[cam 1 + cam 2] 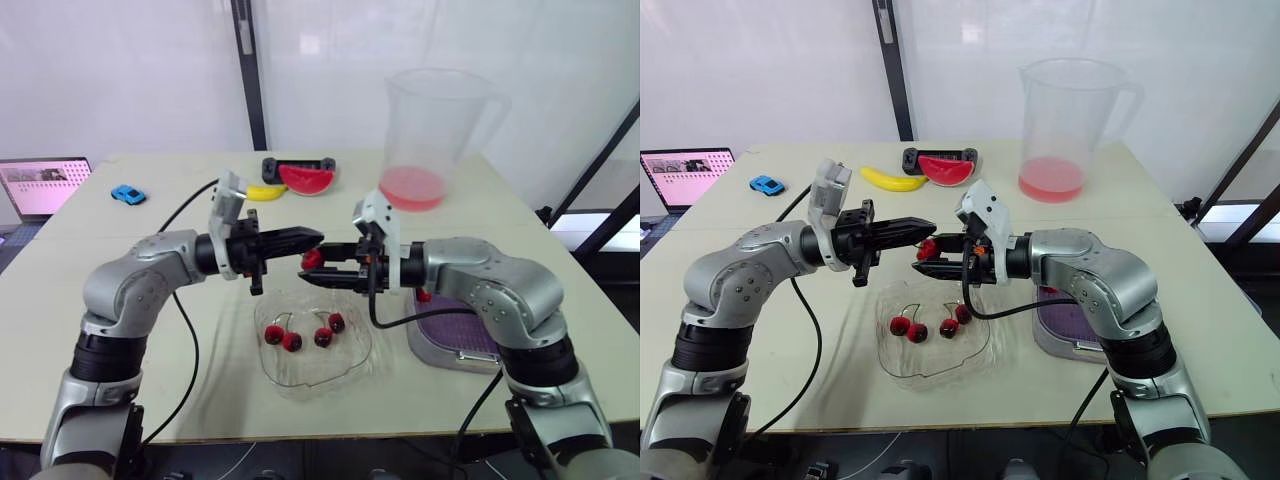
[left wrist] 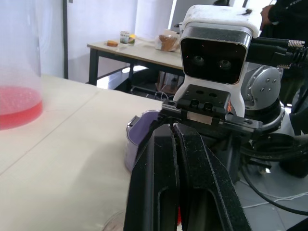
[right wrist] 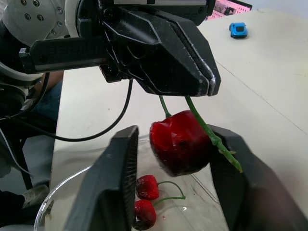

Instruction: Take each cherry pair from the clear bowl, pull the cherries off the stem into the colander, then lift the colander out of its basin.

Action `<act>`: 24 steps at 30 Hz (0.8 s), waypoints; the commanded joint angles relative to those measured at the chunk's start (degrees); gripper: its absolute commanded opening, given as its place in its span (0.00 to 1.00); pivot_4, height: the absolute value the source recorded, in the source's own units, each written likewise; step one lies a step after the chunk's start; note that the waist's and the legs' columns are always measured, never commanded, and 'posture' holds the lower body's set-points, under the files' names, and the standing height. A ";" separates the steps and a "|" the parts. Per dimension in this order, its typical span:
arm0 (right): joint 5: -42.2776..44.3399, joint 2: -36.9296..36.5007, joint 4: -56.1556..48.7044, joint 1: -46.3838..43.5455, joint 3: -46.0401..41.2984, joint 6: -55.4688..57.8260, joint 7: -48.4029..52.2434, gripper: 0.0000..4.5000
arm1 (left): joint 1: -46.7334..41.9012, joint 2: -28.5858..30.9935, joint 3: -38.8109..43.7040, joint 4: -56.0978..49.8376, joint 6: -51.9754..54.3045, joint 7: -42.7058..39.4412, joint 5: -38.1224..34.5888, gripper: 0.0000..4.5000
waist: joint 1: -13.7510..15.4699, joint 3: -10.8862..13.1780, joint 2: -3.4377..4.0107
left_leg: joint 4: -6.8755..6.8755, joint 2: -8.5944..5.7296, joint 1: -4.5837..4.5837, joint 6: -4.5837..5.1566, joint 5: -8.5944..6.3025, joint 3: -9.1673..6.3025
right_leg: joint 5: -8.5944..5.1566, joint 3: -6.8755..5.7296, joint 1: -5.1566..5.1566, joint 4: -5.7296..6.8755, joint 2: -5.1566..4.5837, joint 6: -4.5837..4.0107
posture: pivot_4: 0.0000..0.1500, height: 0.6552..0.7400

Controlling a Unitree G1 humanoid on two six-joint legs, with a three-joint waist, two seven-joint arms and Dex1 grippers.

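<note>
Over the far rim of the clear bowl [image 1: 300, 388], near the front edge of the table [image 1: 110, 330], the two grippers met tip to tip. The left gripper [image 1: 315, 238] was pinched tight on the green stem [image 3: 211, 137], with one red cherry [image 3: 180, 147] hanging just under its fingertips. The right gripper [image 1: 312, 266] had its fingers set narrowly to either side of that cherry; one finger seemed to touch it, and a sliver of gap showed at the other. Two more cherry pairs [image 1: 283, 338] [image 1: 330, 329] lay in the bowl below. The purple colander [image 1: 455, 338] sat in its basin toward the table's right edge, largely hidden behind the right forearm. A clear pitcher [image 1: 435, 120] with pink liquid stood near the far right corner. A watermelon slice [image 1: 306, 179] and a banana [image 1: 265, 192] lay by the far edge, with a blue toy car [image 1: 127, 195] and a laptop [image 1: 45, 185] toward the far left corner.
</note>
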 commanded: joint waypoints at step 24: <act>2.28 -11.38 -3.72 3.73 -1.49 1.98 4.70 0.23 | -0.36 -0.18 0.50 -1.73 -2.03 -0.78 0.87 0.00 | 0.19 0.00 0.00 | 0.02 -0.02 -0.01 0.27 -0.15 0.02 | 0.00 0.00 0.02 -0.01 -0.01 0.00 | 1.00 1.00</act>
